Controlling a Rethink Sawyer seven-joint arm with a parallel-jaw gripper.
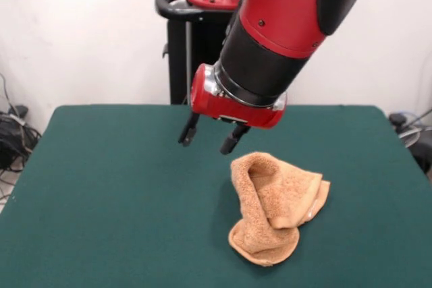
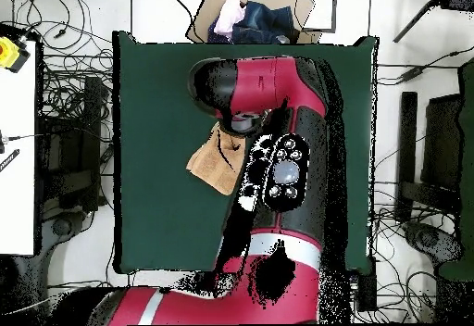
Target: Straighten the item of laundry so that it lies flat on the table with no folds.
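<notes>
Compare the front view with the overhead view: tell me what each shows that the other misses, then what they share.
Only the front view shows the gripper, open and empty, hanging above the table just behind the towel, and the towel's whole crumpled, folded-over shape. Only the overhead view shows the table's full outline and a cardboard box of clothes past the far edge; there the arm hides the gripper and part of the towel. Both show the arm, towel and green table.

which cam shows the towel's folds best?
Front view: the towel lies fully visible on the table, crumpled, folded over itself. Overhead, the arm covers part of it; only a tan corner shows.
</notes>
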